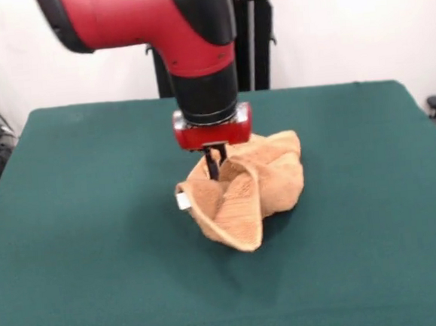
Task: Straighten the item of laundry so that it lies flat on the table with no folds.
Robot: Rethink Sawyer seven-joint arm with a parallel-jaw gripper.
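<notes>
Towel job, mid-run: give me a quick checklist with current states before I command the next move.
1. Towel flat: not ok, bunched in a peaked heap.
2. Hand at towel: ok, down in its top folds.
3. Grip secure: cannot tell, fingers hidden in cloth.
4. Room to spread on table: ok, green top open all round.
5. White tag visible: ok, on the heap's left edge in the picture.
</notes>
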